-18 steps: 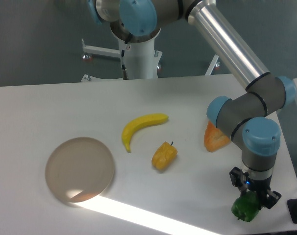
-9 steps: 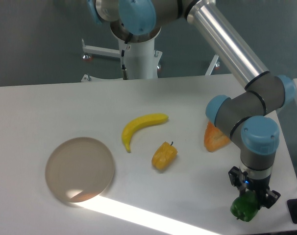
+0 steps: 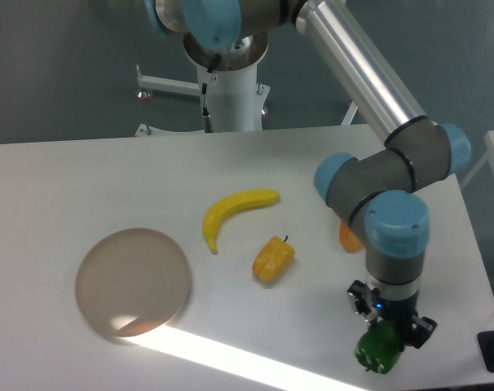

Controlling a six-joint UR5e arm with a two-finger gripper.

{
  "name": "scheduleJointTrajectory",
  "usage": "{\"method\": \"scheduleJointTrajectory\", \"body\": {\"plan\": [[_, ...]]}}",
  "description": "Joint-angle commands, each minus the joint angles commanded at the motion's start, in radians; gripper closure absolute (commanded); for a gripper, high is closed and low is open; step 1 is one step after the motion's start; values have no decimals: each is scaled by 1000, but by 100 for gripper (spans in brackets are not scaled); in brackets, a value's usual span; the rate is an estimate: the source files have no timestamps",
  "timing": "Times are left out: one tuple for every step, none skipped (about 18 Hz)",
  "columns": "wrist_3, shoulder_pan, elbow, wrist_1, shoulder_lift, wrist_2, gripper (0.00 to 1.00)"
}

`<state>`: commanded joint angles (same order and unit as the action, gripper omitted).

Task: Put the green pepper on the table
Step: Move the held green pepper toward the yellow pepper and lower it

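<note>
Arm has shifted left along the counter's [image 3: 59,179] near edge, jaws clamped on the pepper [image 3: 376,352]; release not yet made

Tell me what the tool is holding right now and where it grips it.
The tool holds the green pepper, gripped at its top.

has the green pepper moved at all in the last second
Yes. The green pepper, held in the pincer, has shifted left, toward the yellow-orange pepper, and slightly nearer the table's front edge.
</note>
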<state>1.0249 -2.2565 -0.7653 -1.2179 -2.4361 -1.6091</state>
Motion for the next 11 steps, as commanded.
{"method": "scheduleJointTrajectory", "body": {"plan": [[-6, 0, -21, 1, 12, 2, 58], [-6, 2, -35, 3, 20, 3, 58], [-2, 3, -45, 0, 29, 3, 58], [9, 3, -58, 0, 37, 2, 58], [12, 2, -64, 0, 40, 3, 58], [21, 3, -71, -2, 40, 2, 58], [38, 2, -84, 0, 43, -2, 58], [58, 2, -103, 1, 48, -3, 58], [84, 0, -121, 1, 55, -3, 58], [110, -1, -143, 3, 61, -3, 58], [129, -6, -175, 9, 77, 1, 58]]}}
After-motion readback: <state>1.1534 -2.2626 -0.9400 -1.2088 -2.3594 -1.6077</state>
